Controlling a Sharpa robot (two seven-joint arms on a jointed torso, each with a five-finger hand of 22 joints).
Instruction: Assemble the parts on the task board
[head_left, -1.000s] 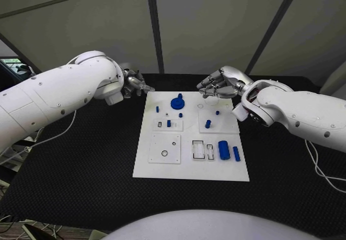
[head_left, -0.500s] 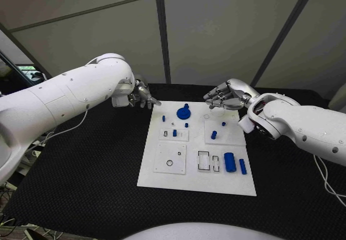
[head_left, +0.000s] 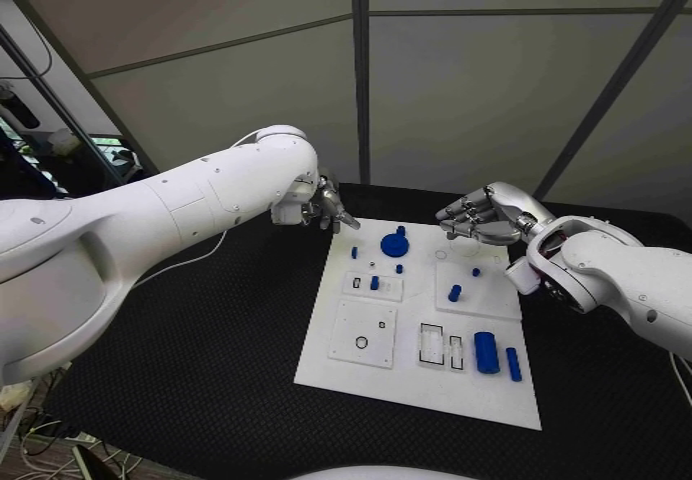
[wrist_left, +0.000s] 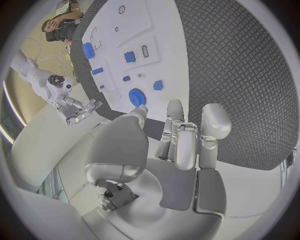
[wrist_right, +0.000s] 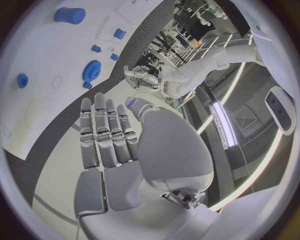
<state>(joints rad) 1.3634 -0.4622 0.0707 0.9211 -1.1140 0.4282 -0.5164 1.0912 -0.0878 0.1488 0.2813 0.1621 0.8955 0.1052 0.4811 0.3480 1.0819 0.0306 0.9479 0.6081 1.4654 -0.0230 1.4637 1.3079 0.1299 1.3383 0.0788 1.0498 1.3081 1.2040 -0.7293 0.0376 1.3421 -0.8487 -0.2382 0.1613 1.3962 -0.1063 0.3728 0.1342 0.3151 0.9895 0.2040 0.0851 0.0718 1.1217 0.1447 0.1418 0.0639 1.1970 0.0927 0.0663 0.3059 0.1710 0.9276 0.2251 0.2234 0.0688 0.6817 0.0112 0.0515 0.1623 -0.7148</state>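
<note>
The white task board (head_left: 433, 385) lies in the middle of the black table. A blue gear (head_left: 394, 242) stands near its far edge, with small blue pegs (head_left: 375, 283) and another peg (head_left: 454, 293) in front of it. A blue cylinder (head_left: 488, 353) and a thin blue bar (head_left: 513, 364) lie near the board's right side. My left hand (head_left: 329, 209) hovers at the far left corner, fingers apart and pointing down, holding nothing. My right hand (head_left: 482, 218) hovers over the far right corner, loosely bent and empty. The left wrist view shows my left hand (wrist_left: 181, 145) beside the gear (wrist_left: 137, 96).
Pale raised plates with empty slots (head_left: 443, 345) and a round hole (head_left: 361, 342) sit on the near half of the board. Black matting (head_left: 216, 330) surrounds the board on all sides. A dark post (head_left: 361, 90) and grey wall panels stand behind the table.
The whole picture has shifted, so the head camera moved. Both hands stay at the board's far corners and hold nothing. The parts lie as before.
</note>
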